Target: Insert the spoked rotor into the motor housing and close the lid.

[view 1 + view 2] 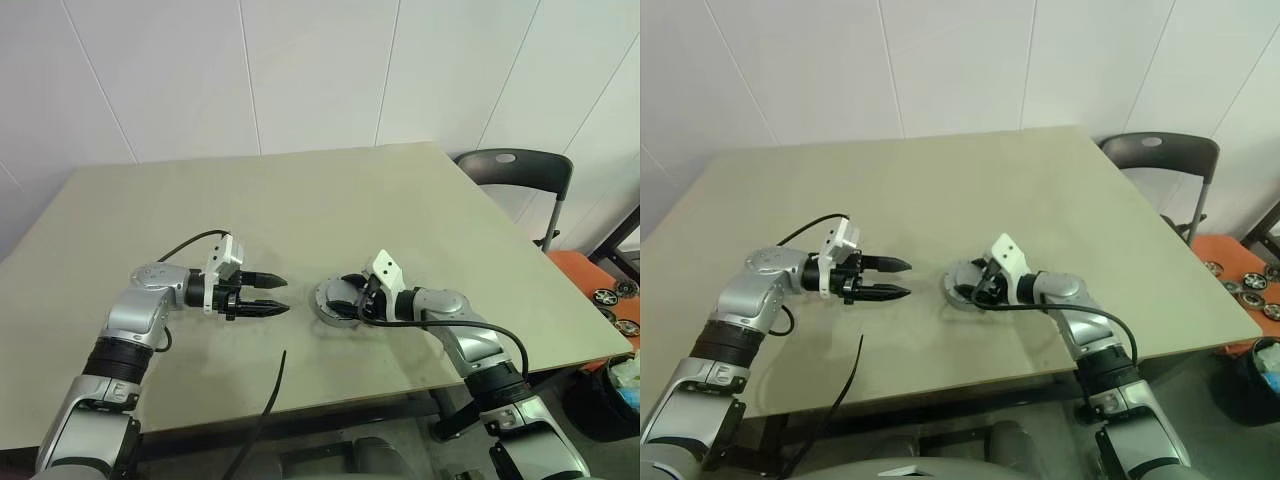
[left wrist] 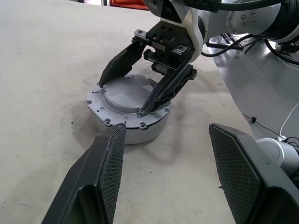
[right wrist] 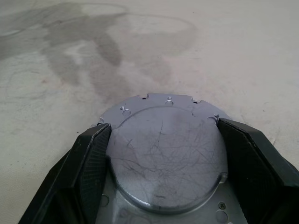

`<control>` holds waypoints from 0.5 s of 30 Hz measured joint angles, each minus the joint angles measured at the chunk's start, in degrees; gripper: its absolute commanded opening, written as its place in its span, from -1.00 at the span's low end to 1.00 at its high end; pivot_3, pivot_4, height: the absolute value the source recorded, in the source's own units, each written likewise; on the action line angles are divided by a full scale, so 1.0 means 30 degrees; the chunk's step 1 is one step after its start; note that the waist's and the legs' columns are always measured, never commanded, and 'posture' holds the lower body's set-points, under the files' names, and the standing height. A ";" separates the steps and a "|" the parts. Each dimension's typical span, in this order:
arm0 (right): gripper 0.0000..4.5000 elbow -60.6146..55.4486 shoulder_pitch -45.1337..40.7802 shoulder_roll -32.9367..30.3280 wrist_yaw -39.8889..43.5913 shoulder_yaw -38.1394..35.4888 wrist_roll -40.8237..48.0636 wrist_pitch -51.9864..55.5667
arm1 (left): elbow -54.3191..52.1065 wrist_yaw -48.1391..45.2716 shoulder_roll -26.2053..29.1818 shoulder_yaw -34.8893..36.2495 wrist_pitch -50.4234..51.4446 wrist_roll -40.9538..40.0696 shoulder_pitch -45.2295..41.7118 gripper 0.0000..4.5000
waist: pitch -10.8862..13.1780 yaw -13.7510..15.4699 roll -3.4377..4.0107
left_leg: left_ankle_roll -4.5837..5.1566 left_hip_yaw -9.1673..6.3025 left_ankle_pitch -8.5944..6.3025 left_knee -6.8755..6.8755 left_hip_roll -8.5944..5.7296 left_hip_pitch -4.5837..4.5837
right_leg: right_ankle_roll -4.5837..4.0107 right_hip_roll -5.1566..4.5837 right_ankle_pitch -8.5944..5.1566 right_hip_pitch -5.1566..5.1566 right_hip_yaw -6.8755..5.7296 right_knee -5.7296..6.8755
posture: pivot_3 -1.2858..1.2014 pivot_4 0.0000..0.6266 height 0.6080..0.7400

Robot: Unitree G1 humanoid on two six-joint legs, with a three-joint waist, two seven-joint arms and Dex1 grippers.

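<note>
Currently lid [image 2: 125, 94] sits closed on motor housing [image 2: 135, 130], between right end effector [image 2: 135, 86] fingers, which clamp it. Left end effector [image 1: 275, 296] apart, empty, just beside housing over worktop [image 1: 300, 190].

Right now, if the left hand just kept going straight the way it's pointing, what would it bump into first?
Probably the motor housing with the lid on top, straight ahead on the table. The right hand grips that lid, so depending on height the left hand might meet its fingers instead.
</note>
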 measured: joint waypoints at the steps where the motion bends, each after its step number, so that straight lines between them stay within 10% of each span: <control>1: 0.44 0.0001 -0.0007 0.0000 -0.0013 0.0007 -0.0005 0.0000 | 0.0010 0.0003 0.0000 0.0000 -0.0019 0.0000 -0.0010 0.34 | 0.0000 0.0000 0.0001 | 0.0000 0.0000 0.0000 0.0000 0.0000 0.0000 | 0.0000 0.0000 0.0000 0.0000 0.0000 0.0000 | 0.03 -1.00 1.00; 15: 0.44 0.0192 -0.0232 -0.0013 0.0207 -0.0329 0.0499 0.0566 | 0.0154 0.0153 -0.0195 -0.0001 -0.0155 0.0004 -0.0088 0.34 | 0.0005 0.0006 0.0004 | 0.0001 -0.0001 0.0000 -0.0007 0.0001 -0.0008 | 0.0001 -0.0002 -0.0002 -0.0007 0.0001 -0.0005 | 0.03 -1.00 1.00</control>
